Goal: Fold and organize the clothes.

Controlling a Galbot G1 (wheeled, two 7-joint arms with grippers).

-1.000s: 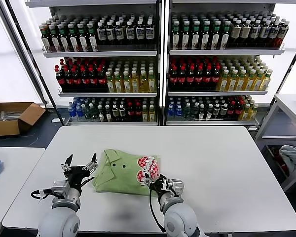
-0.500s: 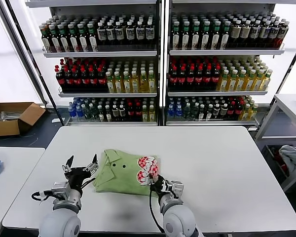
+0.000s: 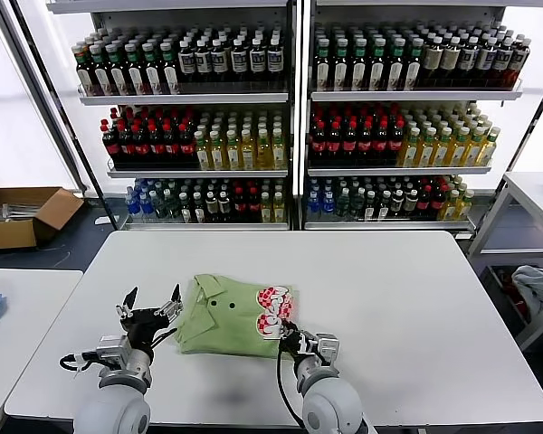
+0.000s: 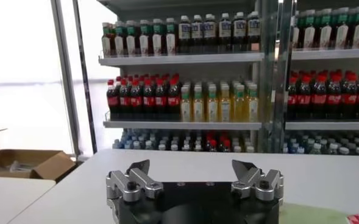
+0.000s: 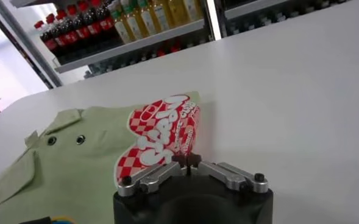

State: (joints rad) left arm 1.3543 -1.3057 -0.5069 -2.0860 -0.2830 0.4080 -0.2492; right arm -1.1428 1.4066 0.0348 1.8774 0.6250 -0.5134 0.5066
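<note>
Since a second ago the right gripper (image 3: 287, 334) has drawn its fingers together at the right edge of the polo shirt (image 3: 231, 316), where they earlier stood apart. Seen from the head, the shirt lies folded on the white table (image 3: 407, 298), between the arms, with broad bare tabletop beyond and to the right. From the left wrist, the left gripper (image 4: 194, 173) hovers wide open and empty, just beside the collar side. From the right wrist, the fingertips meet at the shirt's edge below the chest graphic (image 5: 161, 135); whether cloth is pinched, I cannot tell. Soft, light fabric will likely sag, so edges and corners seem the best holds.
</note>
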